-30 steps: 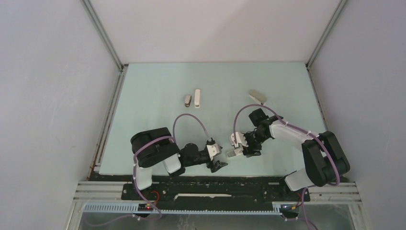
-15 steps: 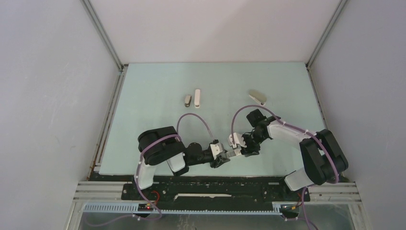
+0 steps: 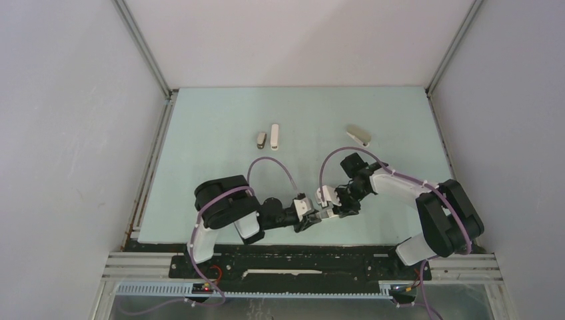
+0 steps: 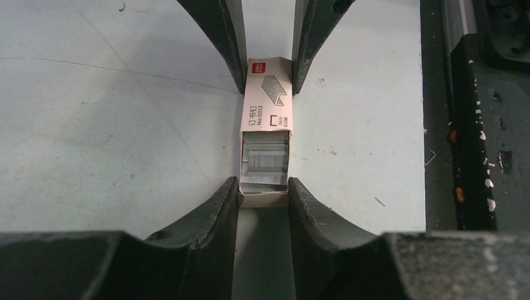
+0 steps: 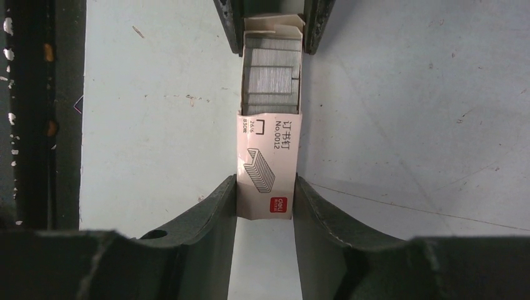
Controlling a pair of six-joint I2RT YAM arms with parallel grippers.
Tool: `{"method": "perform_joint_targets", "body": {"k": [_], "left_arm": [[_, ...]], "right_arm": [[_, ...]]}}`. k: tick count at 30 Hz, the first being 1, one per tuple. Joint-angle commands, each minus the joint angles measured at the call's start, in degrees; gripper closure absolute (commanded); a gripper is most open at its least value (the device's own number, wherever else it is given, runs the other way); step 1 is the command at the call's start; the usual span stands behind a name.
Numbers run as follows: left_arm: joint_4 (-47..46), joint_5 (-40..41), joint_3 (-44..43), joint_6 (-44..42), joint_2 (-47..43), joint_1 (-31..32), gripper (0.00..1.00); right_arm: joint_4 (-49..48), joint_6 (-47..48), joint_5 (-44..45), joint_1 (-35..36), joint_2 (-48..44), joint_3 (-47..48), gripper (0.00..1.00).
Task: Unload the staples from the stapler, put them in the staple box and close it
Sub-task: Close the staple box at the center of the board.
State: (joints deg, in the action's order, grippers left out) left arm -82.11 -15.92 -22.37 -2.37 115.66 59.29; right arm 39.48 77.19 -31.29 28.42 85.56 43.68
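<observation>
I see the left gripper (image 4: 263, 187) gripping a staple box (image 4: 267, 112) by its open end, the right gripper (image 5: 265, 186) gripping its printed end.

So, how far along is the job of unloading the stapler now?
Nothing looks done yet. In hand: the left claw and right claw both grip a box of staples, slid open. Left to do: the stapler lies far back, untouched, so opening and emptying it remain.

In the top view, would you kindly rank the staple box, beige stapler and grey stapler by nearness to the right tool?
1. staple box, held by the right tool
2. beige stapler, far right
3. grey stapler, far left
</observation>
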Motion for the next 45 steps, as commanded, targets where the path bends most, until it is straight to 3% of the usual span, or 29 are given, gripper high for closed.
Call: {"method": "perform_joint_targets", "body": {"k": [1,16,24,33,38,45], "left_arm": [[0.2,-0.7,-2.3,1.4,1.5,0.1,0.63],[0.3,-0.5,-4.1,4.1,1.9,0.1,0.61],[0.1,1.6,-1.3,4.0,-2.2,0.1,0.39],[0.2,5.7,6.0,3.7,-14.7,0.1,0.16],[0.1,13.5,10.3,10.0,-20.4,0.1,0.01],[-0.5,28.3,16.8,22.9,-27.2,0.0,0.00]], "right_arm": [[-1.4,-1.5,-0.7,1.4,-0.1,1.1,0.56],[-1.7,-4.6,-0.5,5.0,0.0,2.1,0.57],[-0.9,-5.9,-0.7,2.3,-1.0,2.9,0.43],[4.2,-3.2,-4.9,-2.8,-8.7,3.2,0.25],[6.9,-3.3,-7.0,-5.7,-10.8,3.5,0.28],[5.6,-8.3,-6.4,-6.8,-8.1,3.5,0.54]]}}
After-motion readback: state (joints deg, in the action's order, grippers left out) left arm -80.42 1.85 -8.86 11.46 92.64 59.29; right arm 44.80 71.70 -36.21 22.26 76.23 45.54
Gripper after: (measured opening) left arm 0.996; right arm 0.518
